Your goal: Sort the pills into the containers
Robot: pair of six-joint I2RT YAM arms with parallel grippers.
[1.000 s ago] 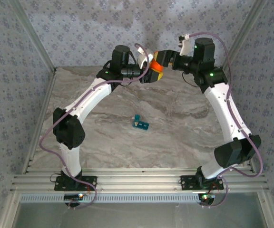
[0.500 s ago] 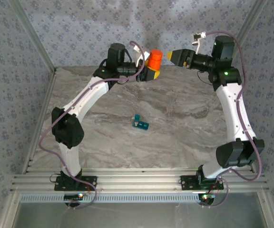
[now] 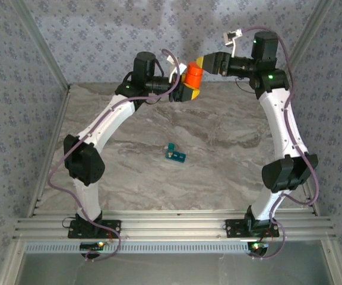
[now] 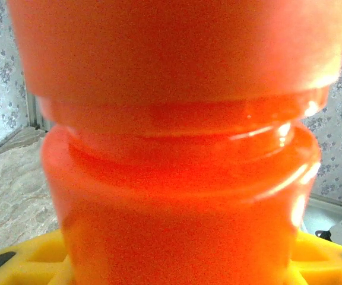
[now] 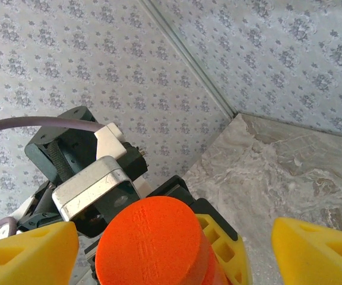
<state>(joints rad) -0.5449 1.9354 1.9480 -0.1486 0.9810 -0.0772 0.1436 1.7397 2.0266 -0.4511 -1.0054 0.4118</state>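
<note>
My left claw (image 3: pixel 186 92) is gripping the upright orange bottle (image 3: pixel 192 76); my right claw (image 3: pixel 205 61), spread wide, is straddling its cap (image 5: pixel 150 237).

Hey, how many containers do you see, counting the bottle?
2: the teal pill box mid-table, and the orange bottle held up by the left pincer at the back.

Orange bottle (image 3: pixel 192 76), yellow gripper fingers (image 5: pixel 28 249), teal pill box (image 3: pixel 175 155), grey-veined marbled table (image 3: pixel 230 154), pale walls (image 3: pixel 100 35) with a blue-grey floral print.

Bare table (image 3: pixel 218 172) rings the pill box (image 3: pixel 175 154) — orange bottle (image 3: pixel 192 79) aloft beyond.
</note>
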